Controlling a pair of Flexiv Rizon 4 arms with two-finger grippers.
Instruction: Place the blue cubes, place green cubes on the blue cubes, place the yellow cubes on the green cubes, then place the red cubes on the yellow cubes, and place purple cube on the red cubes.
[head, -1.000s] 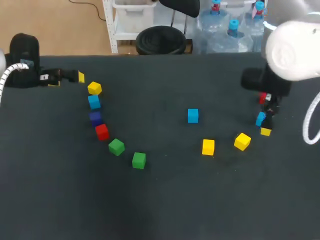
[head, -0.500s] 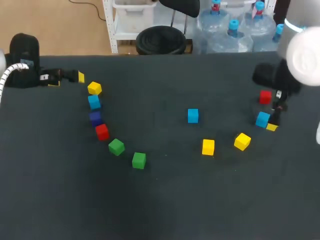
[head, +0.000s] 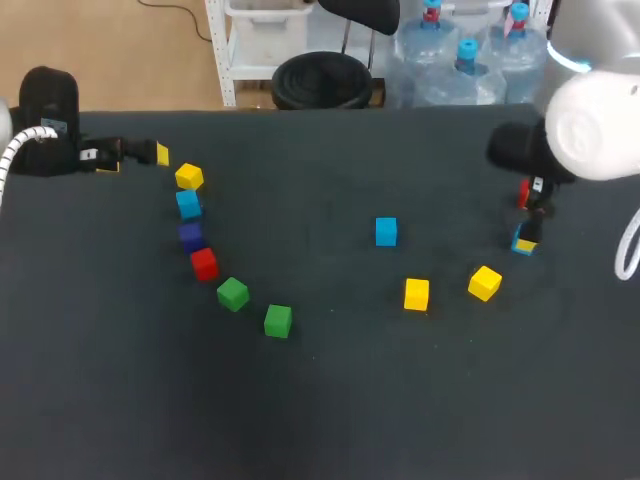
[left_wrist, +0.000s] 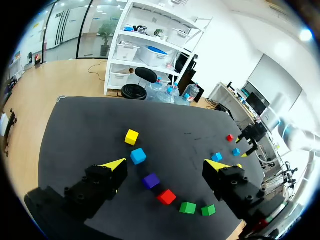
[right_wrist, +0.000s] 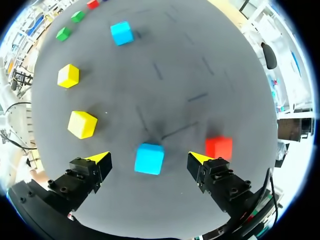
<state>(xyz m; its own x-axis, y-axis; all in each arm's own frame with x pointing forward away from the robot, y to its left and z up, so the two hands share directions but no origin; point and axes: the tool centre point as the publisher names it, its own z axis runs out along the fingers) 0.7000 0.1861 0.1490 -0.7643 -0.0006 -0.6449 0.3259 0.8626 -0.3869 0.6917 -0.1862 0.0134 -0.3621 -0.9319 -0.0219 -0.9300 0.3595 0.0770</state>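
Down the table's left side runs a curved row: a yellow cube (head: 189, 177), a blue cube (head: 188, 203), the purple cube (head: 191, 235), a red cube (head: 204, 263) and two green cubes (head: 233, 293) (head: 278, 320). A blue cube (head: 386, 231) and two yellow cubes (head: 417, 294) (head: 485, 282) lie mid-right. My right gripper (right_wrist: 148, 157) hangs open above another blue cube (right_wrist: 149, 158), which shows between its fingers without being touched. A second red cube (right_wrist: 218, 147) sits just beside one finger. My left gripper (left_wrist: 168, 165) is open and empty at the far left edge, short of the row.
The wide front part of the dark table (head: 330, 410) holds no cubes. In the head view the right arm's body (head: 590, 130) hides part of the red cube (head: 523, 193) at the right edge.
My right arm swung out to the right, then came back left, so its fingers now straddle the blue cube at the right. The left arm and all cubes stayed put.
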